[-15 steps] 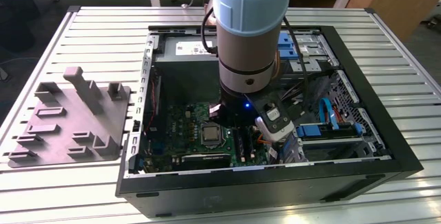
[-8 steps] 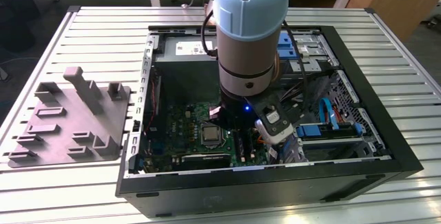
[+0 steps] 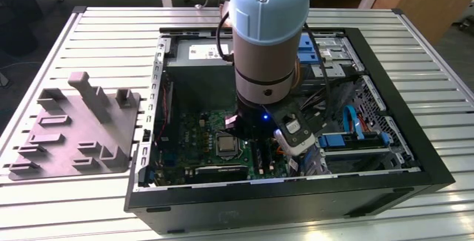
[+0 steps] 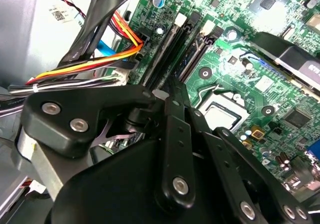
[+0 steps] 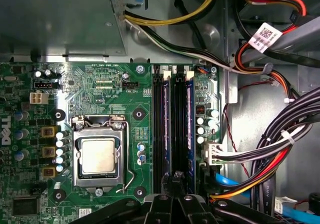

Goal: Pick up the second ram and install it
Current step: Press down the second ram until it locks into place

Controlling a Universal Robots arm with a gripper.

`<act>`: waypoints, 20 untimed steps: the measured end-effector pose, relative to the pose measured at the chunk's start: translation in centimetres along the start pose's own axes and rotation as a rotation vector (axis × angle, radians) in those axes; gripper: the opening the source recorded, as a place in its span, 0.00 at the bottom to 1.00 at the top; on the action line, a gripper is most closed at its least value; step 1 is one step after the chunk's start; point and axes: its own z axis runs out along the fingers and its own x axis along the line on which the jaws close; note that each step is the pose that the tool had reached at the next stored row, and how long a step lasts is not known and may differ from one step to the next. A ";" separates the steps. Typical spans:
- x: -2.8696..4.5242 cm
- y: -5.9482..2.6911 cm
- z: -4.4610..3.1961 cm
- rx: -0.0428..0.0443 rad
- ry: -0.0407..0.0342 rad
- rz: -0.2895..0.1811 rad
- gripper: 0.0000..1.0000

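Seemingly seating | gripper [image 5: 176, 178] is held fingertips-together over memory slots [image 5: 165, 109], at 3 o'clock of CPU socket [image 3: 224, 142] in exterior view | second ram [image 5: 176, 129] is judged edge-on in slot beneath, kept aligned for pressing.

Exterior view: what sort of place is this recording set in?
Probably a workshop or lab bench: an open black computer case on a ribbed metal table, with a grey moulded tray beside it.

Slatted metal table [image 3: 111, 35], bearing an open black computer case [image 3: 414, 157] beside a grey moulded tray [image 3: 74, 127].
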 end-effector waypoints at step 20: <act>0.02 -0.08 0.33 -0.0008 -0.0002 0.000 0.10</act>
